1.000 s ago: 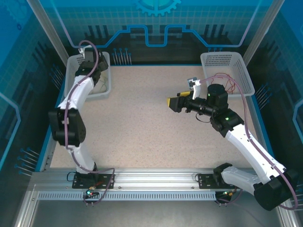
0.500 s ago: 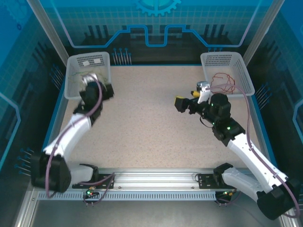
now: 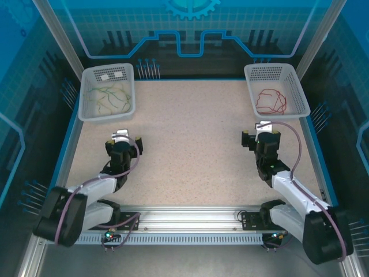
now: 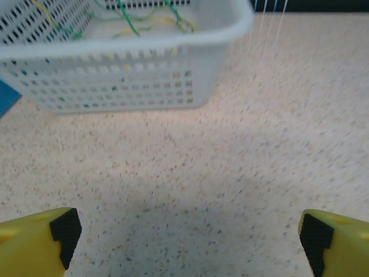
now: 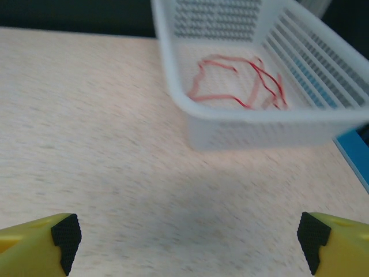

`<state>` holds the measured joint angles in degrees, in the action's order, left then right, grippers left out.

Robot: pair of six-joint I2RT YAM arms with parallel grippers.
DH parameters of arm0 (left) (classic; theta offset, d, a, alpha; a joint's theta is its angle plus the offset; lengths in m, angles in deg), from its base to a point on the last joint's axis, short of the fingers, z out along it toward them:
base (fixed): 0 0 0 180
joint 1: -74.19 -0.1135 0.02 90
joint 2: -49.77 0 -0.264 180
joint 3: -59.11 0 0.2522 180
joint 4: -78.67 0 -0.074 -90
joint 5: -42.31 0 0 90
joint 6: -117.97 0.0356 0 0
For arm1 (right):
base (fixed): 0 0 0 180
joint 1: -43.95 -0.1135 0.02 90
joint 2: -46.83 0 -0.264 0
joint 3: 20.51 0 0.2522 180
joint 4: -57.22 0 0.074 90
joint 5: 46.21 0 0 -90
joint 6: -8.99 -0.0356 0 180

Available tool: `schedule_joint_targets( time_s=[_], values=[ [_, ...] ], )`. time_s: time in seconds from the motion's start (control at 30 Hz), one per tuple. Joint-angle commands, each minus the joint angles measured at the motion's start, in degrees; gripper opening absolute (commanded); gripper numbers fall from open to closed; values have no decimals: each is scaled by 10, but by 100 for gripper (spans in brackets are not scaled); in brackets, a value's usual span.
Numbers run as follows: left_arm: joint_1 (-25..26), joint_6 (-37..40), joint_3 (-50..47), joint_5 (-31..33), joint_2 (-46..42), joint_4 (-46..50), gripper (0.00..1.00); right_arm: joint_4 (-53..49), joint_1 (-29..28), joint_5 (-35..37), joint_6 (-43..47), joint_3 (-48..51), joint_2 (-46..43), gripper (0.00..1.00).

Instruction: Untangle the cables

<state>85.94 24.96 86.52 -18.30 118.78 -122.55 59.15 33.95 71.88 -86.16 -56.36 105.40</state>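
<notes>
Yellow-green cables lie in loose curls inside the white left basket. A red cable lies looped in the white right basket. My left gripper is low over the table, a little in front of the left basket, open and empty. In the left wrist view the open gripper faces the basket wall and the cables above it. My right gripper is open and empty, short of the right basket. The right wrist view has the open gripper facing the red cable.
Both baskets stand at the table's far corners against the blue back wall. The speckled tabletop stretches between the two arms. A blue rim runs along the table's right edge, beside the right basket.
Both arms have pulled back toward the near edge. The left gripper has come out of the left basket, where the cables now show. Both grippers have opened wider.
</notes>
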Motion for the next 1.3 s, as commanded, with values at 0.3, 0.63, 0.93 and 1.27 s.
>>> schedule_joint_targets(
  time_s=[0.3,0.63,0.93,1.27],
  values=[
    [-112,0,-58,-170,201,-439,99,286,45,-127,30,27,173,100],
    [-116,4,47,-184,195,-241,99,297,50,-224,66,-13,274,100],
    [-108,20,78,-196,197,-181,99,276,63,-237,54,-26,275,100],
    [-105,26,82,-204,197,-175,99,273,66,-243,52,-28,277,100]
  ],
)
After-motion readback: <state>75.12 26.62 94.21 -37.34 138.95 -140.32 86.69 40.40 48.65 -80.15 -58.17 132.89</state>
